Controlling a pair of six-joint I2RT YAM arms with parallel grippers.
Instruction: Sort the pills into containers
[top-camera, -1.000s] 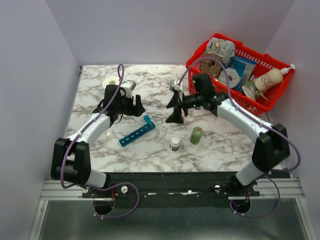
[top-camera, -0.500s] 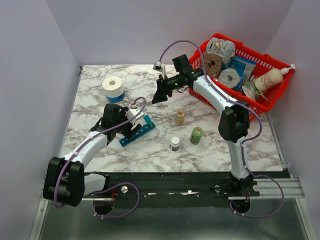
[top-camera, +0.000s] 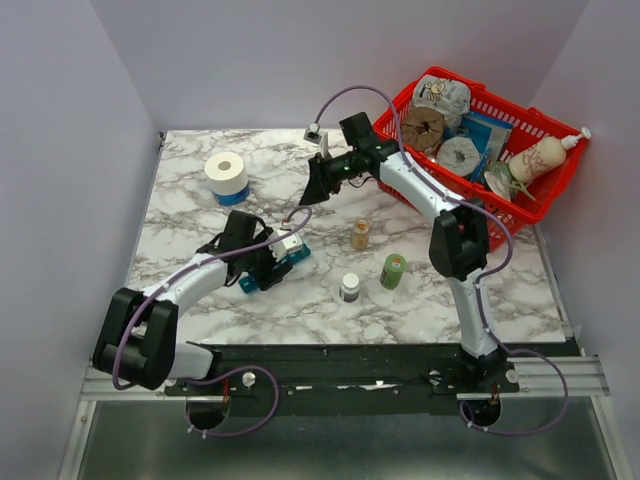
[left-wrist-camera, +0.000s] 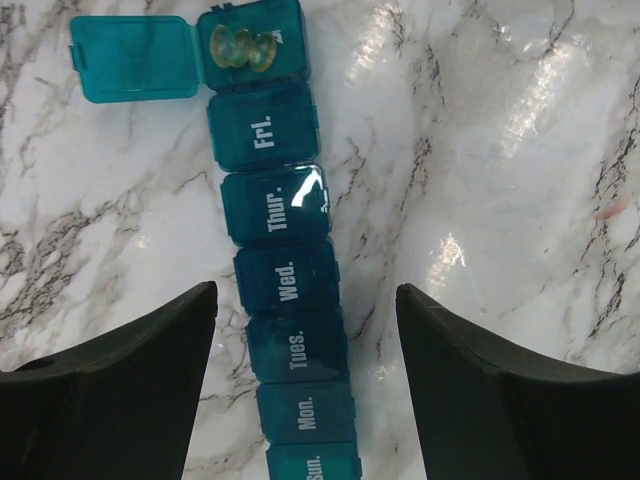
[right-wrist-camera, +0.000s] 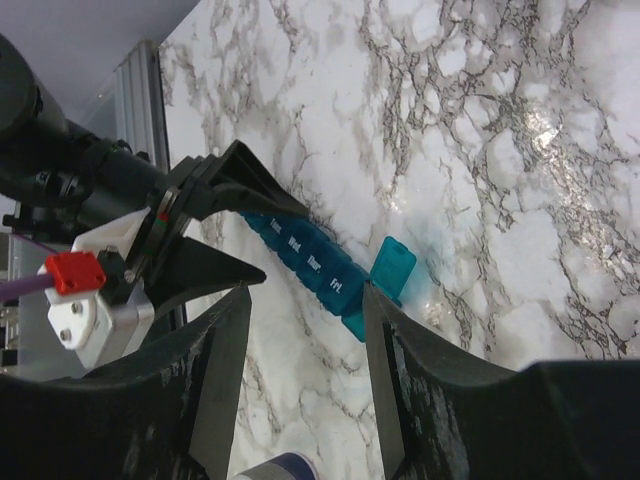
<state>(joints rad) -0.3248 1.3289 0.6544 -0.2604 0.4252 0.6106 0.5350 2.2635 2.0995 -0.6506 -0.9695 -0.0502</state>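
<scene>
1. Three yellowish pills (left-wrist-camera: 240, 47) lie in the open end compartment of the blue organiser strip (left-wrist-camera: 285, 300), its lid flipped out sideways. Lids Fri. through Sun. look shut. The strip sits left of centre on the table (top-camera: 300, 312), toward the near side.
2. The tan-capped bottle (top-camera: 360, 234) stands upright right of the strip, apart from it, cap on.
3. Risk: if the fingers close off-centre or drag, the strip likely skews or tips, and the three loose pills could hop out of the uncovered compartment.
4. Risk: six lids are shut, so prying one may lift the light strip rather than open it.
5. Left gripper (left-wrist-camera: 305, 290): jaws wide apart, straddling the strip around Wed./Tues., with a gap on both sides. It holds nothing; no contact that I can see.
6. Right gripper (right-wrist-camera: 305, 295): jaws apart, empty, up in the air beyond the bottle, left of the red basket (top-camera: 395, 112).
7. Risk: a low reach could knock the green bottle (top-camera: 393, 271) or white bottle (top-camera: 349, 288), both near the tan-capped one.
</scene>
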